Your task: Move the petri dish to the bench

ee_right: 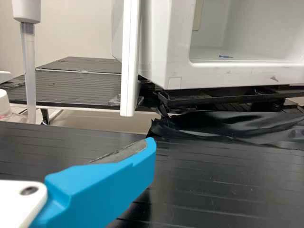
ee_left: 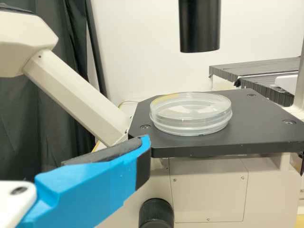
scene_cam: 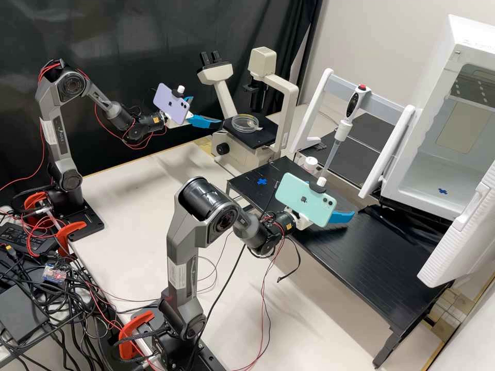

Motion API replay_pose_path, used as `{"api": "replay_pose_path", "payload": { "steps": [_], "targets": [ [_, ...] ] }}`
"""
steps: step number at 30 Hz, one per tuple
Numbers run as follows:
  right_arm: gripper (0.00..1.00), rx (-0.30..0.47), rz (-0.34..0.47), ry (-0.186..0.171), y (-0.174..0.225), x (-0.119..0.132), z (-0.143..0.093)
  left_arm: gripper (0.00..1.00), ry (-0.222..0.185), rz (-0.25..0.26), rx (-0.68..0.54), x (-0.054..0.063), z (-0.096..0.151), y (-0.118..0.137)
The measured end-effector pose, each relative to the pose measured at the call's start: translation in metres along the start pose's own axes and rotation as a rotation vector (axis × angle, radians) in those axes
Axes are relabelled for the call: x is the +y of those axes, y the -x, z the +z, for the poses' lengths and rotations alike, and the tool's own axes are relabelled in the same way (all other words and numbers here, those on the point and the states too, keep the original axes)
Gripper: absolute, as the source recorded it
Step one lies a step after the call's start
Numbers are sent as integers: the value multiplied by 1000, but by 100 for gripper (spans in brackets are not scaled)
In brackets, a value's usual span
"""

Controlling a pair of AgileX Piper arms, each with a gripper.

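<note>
The clear, lidded petri dish point(scene_cam: 245, 123) lies flat on the black stage point(scene_cam: 265, 136) of the microscope. My left gripper point(scene_cam: 208, 111) hangs open just to the left of that stage, with nothing between its fingers. In the left wrist view the dish point(ee_left: 191, 116) shows beyond the left gripper point(ee_left: 137, 146), a gap apart from the visible blue finger. Over the black bench point(scene_cam: 335, 263), my right gripper point(scene_cam: 344, 211) stands open and empty, far from the dish; its right wrist view shows one finger of the gripper point(ee_right: 145, 146) above the ribbed black surface point(ee_right: 209, 190). A blue cross point(scene_cam: 262, 181) marks the bench's far left part.
The microscope's eyepiece tube point(ee_left: 71, 95) rises beside the stage, and a black cylinder point(ee_left: 199, 26) hangs above it. Behind the bench stand a pipette point(scene_cam: 342, 129), a small white-capped bottle point(scene_cam: 310, 164) and an open white incubator point(scene_cam: 438, 170). A pale table point(scene_cam: 154, 180) lies in front.
</note>
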Motion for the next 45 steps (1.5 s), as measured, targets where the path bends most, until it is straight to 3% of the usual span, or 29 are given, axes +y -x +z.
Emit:
{"api": "replay_pose_path", "payload": {
  "steps": [10,18,21,28,39,45],
  "targets": [
    [100,8,-7,-6,4,-3,-4,100,0,0,0,0,0,0],
    [100,152,-58,8,18,-22,-45,100,0,0,0,0,0,0],
    [100,200,-85,37,22,-35,-60,100,0,0,0,0,0,0],
    [100,333,-132,141,15,-67,-107,100,0,0,0,0,0,0],
    [100,469,-186,228,2,-107,-178,100,0,0,0,0,0,0],
    [100,490,-232,256,-12,-131,-208,100,0,0,0,0,0,0]
  ]
}}
